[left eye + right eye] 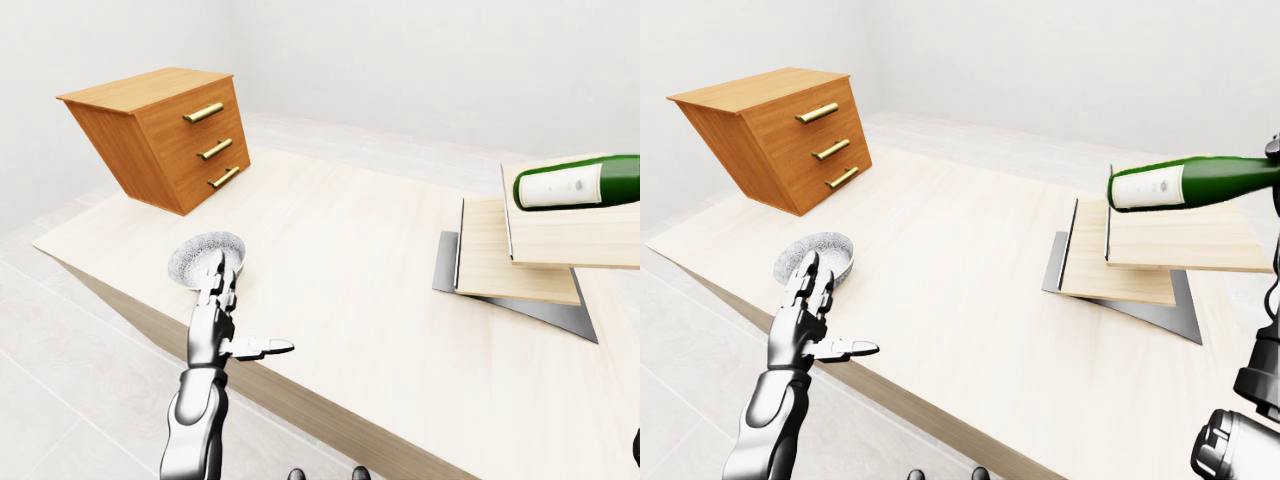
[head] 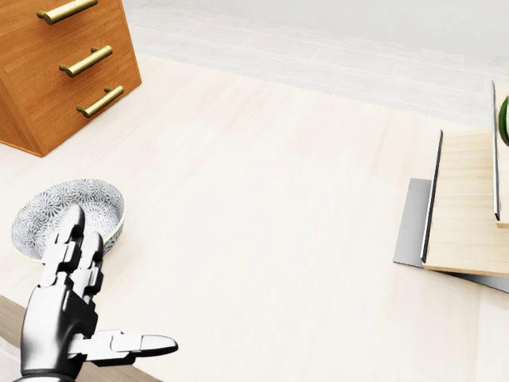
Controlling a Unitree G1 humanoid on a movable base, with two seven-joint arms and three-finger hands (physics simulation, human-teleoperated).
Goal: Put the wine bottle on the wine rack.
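Note:
The green wine bottle (image 1: 1190, 183) with a white label lies level in the air over the upper plank of the wine rack (image 1: 1140, 270), which is made of pale wooden boards on a grey base. In the head view only a green sliver of the bottle (image 2: 504, 119) shows at the right edge. My right hand (image 1: 1273, 170) is mostly cut off by the right edge of the right-eye view, with dark fingers around the bottle's neck end. My left hand (image 2: 111, 294) rests open at the table's near edge, fingers straight and thumb pointing right, far left of the rack.
A patterned bowl (image 2: 67, 211) sits just above my left hand. A tilted wooden drawer chest (image 2: 56, 64) with brass handles stands at the table's top left. The pale table (image 2: 262, 199) stretches between bowl and rack.

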